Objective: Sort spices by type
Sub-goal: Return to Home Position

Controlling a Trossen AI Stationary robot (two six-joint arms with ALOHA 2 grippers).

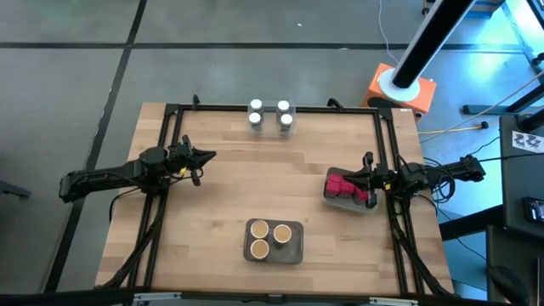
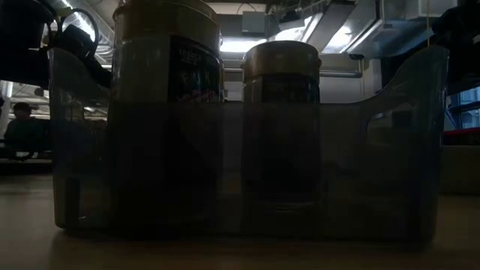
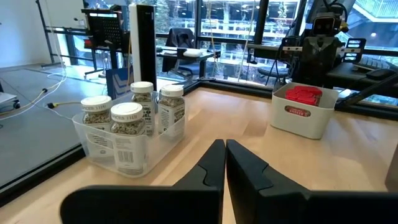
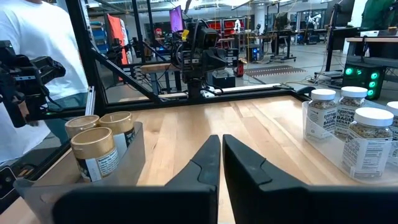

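Homing step: both arms should pull back to rest; judging by the layout, nothing is left loose on the table (image 1: 255,183) to pick.
Left gripper (image 1: 206,156): over bare wood on the left side, fingers together, holding nothing.
Right gripper (image 1: 368,181): at the right side, high over the far part of the light bin (image 3: 305,121); fingers together, empty.
How to do it well: retract along each arm's own side. The right arm is already high enough to clear the light bin's rim. Keep fingers closed and move slowly.
White-capped jars (image 1: 285,120): four, upright in the clear tray (image 3: 99,146) at the far edge, centre. Well apart from both grippers, ahead and off to one side of each.
Red packs (image 1: 340,183): stacked in the light bin, well below the right gripper; exact clearance can't be told.
Gold-topped jars (image 1: 259,229): three, upright in the dark bin (image 1: 295,251) at the near edge, centre; between the two arms, apart from both.
Sort status: looks finished, one kind per container.
Risk: a snag on the light bin is unlikely; the left arm's path looks free.
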